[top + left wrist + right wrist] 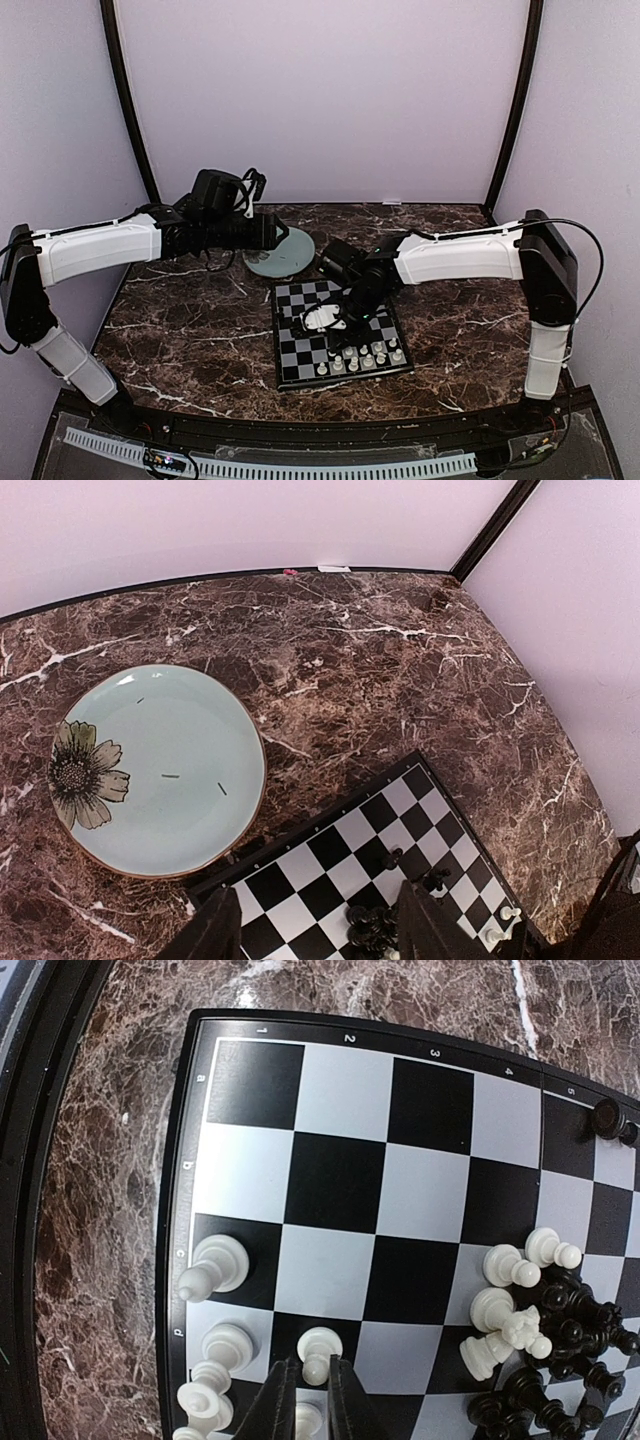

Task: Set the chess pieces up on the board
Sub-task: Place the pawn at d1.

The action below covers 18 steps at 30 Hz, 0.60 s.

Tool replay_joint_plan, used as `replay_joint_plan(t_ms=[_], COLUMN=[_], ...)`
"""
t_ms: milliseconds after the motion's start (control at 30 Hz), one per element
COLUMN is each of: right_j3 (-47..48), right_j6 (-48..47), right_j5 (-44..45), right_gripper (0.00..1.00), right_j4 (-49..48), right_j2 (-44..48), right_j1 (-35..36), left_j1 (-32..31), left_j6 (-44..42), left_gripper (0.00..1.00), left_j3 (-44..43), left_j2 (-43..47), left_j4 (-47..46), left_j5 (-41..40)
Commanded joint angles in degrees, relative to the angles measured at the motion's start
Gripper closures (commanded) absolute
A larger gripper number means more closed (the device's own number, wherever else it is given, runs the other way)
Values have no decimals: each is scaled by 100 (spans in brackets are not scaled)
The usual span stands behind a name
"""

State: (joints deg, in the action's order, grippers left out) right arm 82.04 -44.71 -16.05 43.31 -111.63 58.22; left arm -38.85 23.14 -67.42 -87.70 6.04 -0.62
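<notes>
The chequered board [295, 360] lies in front of the arms. Several white pieces [365, 358] stand along its near edge. In the right wrist view my right gripper [312, 1385] is low over the board [330, 1090], its narrow fingertips hugging the head of a white pawn [322, 1345] that stands upright on a black square. More white pieces [215, 1265] stand by the rim. A mixed heap of white [510, 1300] and black pieces [560, 1360] lies mid-board. My left gripper [322, 930] hangs open and empty above the board's far corner [330, 860].
A round pale green plate [160, 770] with a flower print sits on the marble table just beyond the board, carrying a few tiny dark bits. Stray black pieces [393, 858] lie apart from the heap. Lilac walls close in the back and sides.
</notes>
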Motion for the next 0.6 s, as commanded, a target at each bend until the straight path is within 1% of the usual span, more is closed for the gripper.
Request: replay_joint_plan(t_ms=[0,267,433,567], right_j3=[-43,161,525,705], right_j6=[59,40,23,208], right_j5=[63,157,-20,31], right_gripper=[85,83,81,81], right_j4=[-103,90,327,176], right_j2=[2,136,161,41], right_j1=[67,38,-192,-355], left_j1=[13,16,14,14], left_j6=[-46,-67,-101,-107], left_gripper=[45,45,45,45], left_j3=[-42,-41,-39,-7], left_j2=[26,45,89,147], left_j4=[-25,-24,-24,-41], left_j5=[46,33,-48,-129])
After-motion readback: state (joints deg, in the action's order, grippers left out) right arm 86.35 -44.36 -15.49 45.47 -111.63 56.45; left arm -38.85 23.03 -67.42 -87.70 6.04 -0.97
